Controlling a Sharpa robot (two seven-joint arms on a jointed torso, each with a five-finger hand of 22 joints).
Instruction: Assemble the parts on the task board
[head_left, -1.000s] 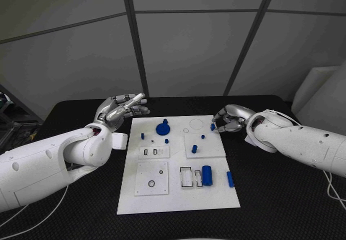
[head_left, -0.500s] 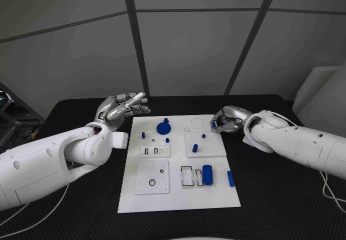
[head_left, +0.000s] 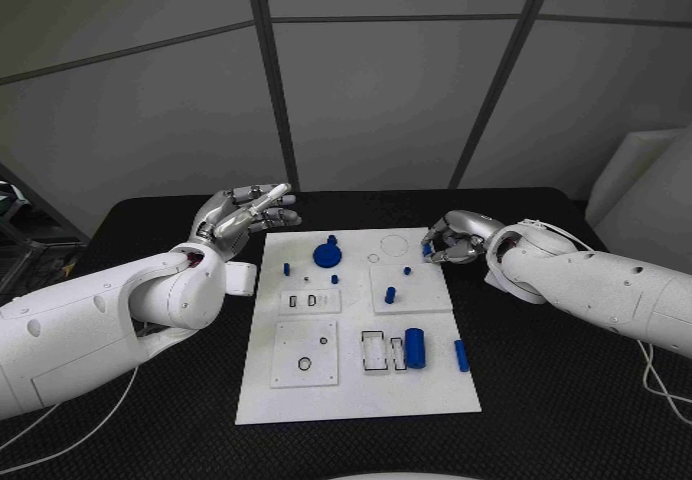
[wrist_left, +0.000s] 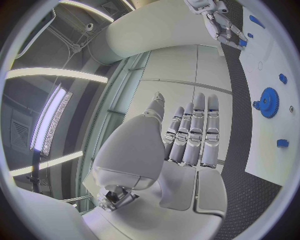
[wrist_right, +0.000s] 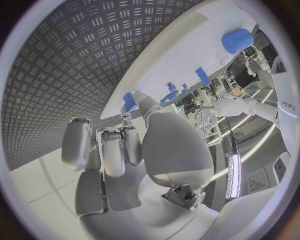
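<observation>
The white task board (head_left: 361, 395) lies in the middle of the black table. On it are a blue gear (head_left: 327, 256), a blue cylinder (head_left: 414, 348), a blue bar (head_left: 462, 356) and a few small blue pegs (head_left: 389, 296). My right hand (head_left: 453, 240) hovers at the board's far right corner with its fingers curled, and its fingertips pinch a small blue part (wrist_right: 129, 101). My left hand (head_left: 245, 214) is raised off the board's far left corner, fingers stretched out and apart, holding nothing. The left wrist view shows the gear (wrist_left: 269, 102) and the right hand (wrist_left: 219, 22).
White inset plates with slots and a black ring (head_left: 304, 366) sit on the near half of the board. Black table (head_left: 562, 400) surrounds the board on all sides. A white panel (head_left: 642, 180) leans at the far right.
My right hand has edged slightly left over the board's far right corner, still pinching the small blue part. The left hand has barely moved.
</observation>
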